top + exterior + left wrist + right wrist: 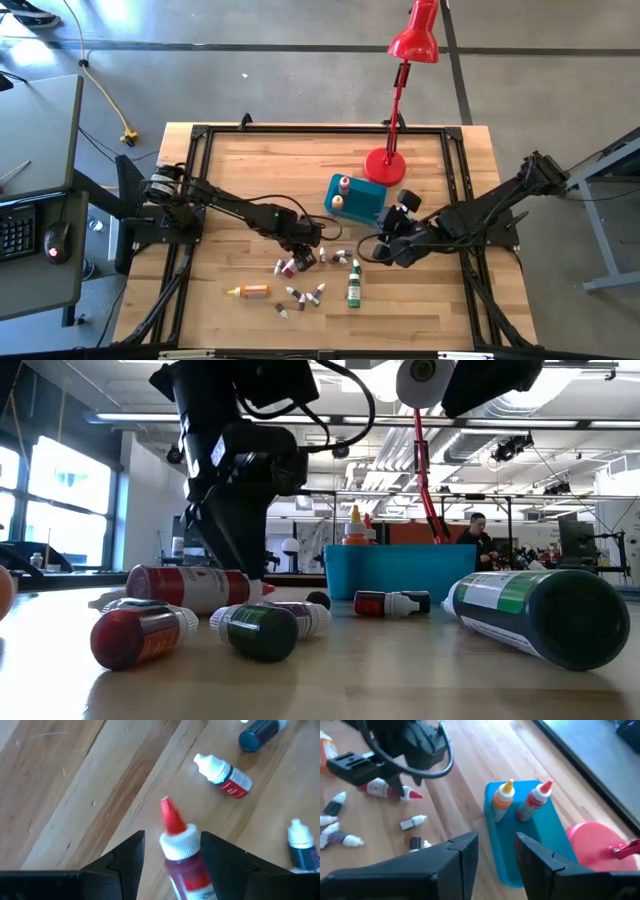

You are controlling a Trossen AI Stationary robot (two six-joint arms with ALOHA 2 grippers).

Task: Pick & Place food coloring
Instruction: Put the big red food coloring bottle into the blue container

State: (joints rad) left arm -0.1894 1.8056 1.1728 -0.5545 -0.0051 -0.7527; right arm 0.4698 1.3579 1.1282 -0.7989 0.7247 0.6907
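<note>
Glossy green-labelled bottle lying nearest on pale grained wood table. Farther, left gripper, dark fingers parted around a red pointed-cap bottle, not squeezing. Beyond, smooth teal tub holding two upright droppers; right gripper open, empty.

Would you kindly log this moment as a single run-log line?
left hand: open, astride lying red-capped bottle | right hand: open, empty, above table by teal tub | tub: two bottles upright | rest: scattered on table
</note>
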